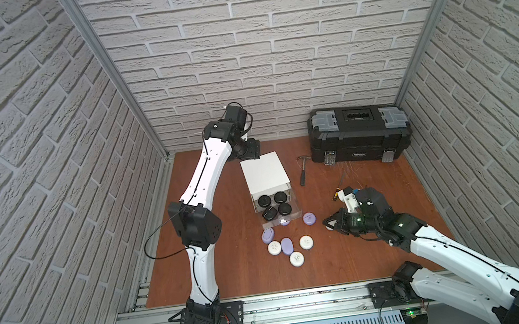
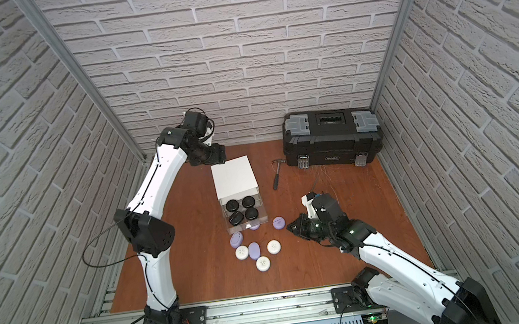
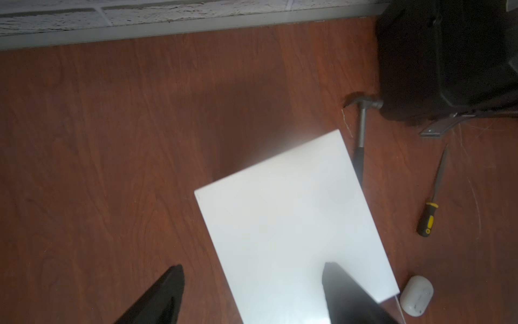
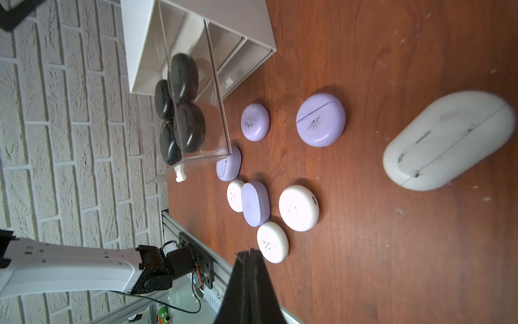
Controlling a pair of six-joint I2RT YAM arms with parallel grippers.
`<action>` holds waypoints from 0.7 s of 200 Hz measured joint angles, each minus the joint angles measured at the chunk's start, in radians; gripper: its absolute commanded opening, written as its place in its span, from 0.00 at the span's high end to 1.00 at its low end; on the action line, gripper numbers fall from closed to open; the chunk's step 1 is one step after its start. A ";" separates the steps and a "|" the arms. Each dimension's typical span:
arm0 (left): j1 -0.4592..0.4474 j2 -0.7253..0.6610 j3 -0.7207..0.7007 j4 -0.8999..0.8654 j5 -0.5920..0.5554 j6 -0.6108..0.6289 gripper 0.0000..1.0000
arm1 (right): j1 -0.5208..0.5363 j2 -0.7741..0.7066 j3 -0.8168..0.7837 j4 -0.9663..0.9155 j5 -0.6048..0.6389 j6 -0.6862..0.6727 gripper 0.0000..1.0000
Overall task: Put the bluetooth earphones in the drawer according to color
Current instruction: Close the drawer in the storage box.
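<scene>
The drawer cabinet, a white cube, has its top clear drawer pulled out, with several black earphones in it. Lavender earphones and white earphones lie scattered on the wood in front of it; one lavender case sits partly under the drawer's front. A white oval case rests beside my right gripper, which is shut on nothing and well above the table. My left gripper hangs open over the cabinet's back top edge, holding nothing.
A big black toolbox stands at the back right, with a hammer lying between it and the cabinet. A yellow-handled screwdriver lies behind my right wrist. Brick walls close in three sides; a metal rail runs along the front.
</scene>
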 measured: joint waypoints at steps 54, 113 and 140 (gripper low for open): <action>0.077 0.191 0.240 0.013 0.124 0.005 0.16 | 0.099 0.152 -0.002 0.097 0.038 0.047 0.97; 0.126 0.249 0.256 0.059 0.250 -0.011 0.16 | 0.132 0.320 0.093 0.184 0.048 0.057 0.97; 0.123 0.274 0.256 0.066 0.297 -0.013 0.16 | 0.143 0.357 0.124 0.212 0.048 0.064 0.97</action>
